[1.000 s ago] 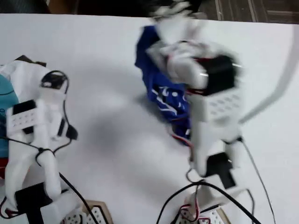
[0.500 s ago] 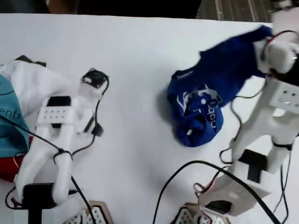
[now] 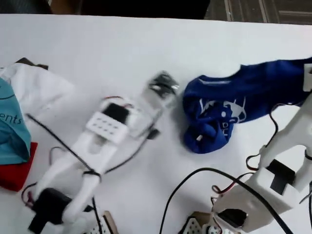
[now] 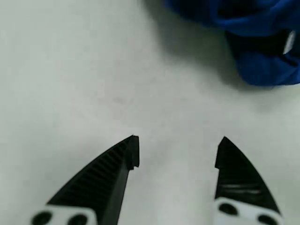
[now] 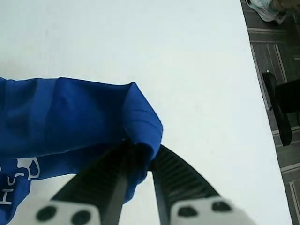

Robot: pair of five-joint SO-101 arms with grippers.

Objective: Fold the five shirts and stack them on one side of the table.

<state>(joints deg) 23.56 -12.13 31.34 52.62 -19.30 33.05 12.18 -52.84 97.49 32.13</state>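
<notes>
Shirt (image 3: 243, 92) lies stretched sideways, end pinched in right fingers (image 5: 101, 180).

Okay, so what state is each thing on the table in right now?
right gripper: shut on the blue shirt.
blue shirt: unfolded, bunched at one end.
left gripper: open, empty.
white shirt: rumpled, in the side pile.
teal shirt: lying on that pile.
red shirt: partly under the teal shirt.
</notes>
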